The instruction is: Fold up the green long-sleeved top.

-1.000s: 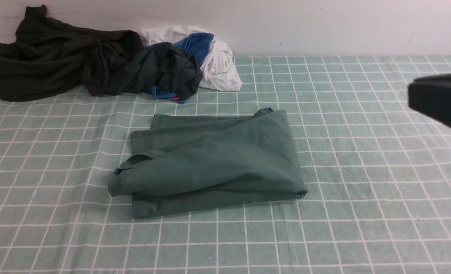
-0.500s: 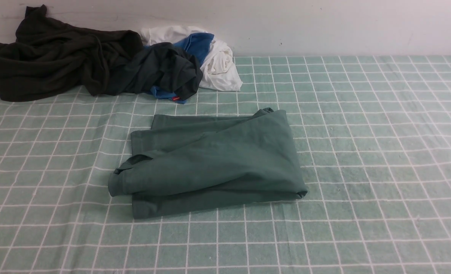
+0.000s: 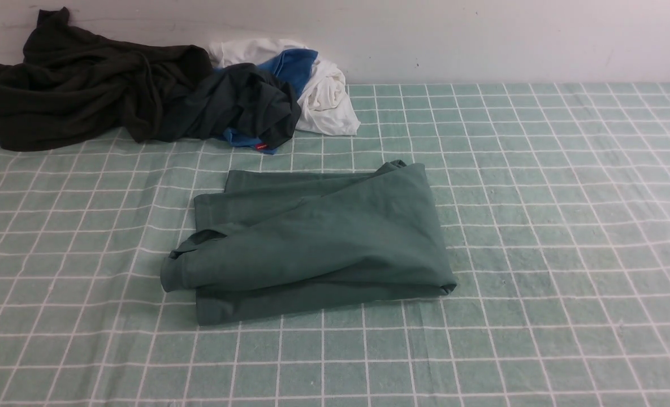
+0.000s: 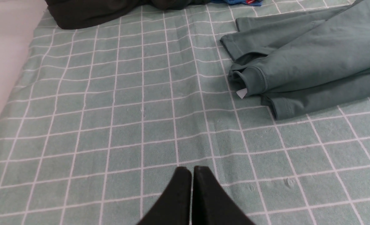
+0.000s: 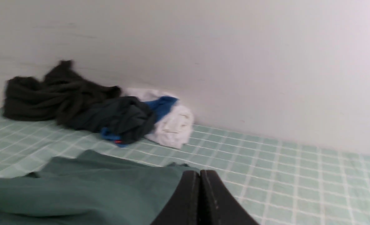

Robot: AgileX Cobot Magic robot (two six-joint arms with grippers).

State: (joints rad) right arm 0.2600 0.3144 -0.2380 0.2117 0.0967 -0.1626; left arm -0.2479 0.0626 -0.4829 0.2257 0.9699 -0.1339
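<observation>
1. Tablecloth [image 3: 538, 226]: pale green w/ white grid, covers the whole table; flat, some slight wrinkles.
2. Green long-sleeved top [image 3: 318, 243]: lies mid-table, well clear of every edge, already folded into a rough rectangle of several layers. Cuffed sleeve end [image 4: 250, 82] pokes out at its left side, w/ a small white tag just beside it. Looks like soft, light jersey: limp, no stiffness, layers prob. slide over each other and sag if lifted at one point only. Not fragile. Best hold, I'd judge: pinch all layers at once at a corner or along the hemmed edge nearest the robot, both arms at once, so the fold doesn't spill open.
3. Dark olive-black garment [image 3: 74, 85]: crumpled heap at the far left corner, against the wall.
4. Dark teal-black shirt [image 3: 244, 104] w/ blue fabric, and a white garment [image 3: 326, 96]: bunched beside that heap along the far edge; apart from the top.
5. Left gripper [image 4: 192, 175]: clenched, nothing in it, over bare cloth near the left edge, apart from the top.
6. Right gripper [image 5: 199, 179]: clenched, empty, raised off to the right of the top; not touching, as far as I can tell.
</observation>
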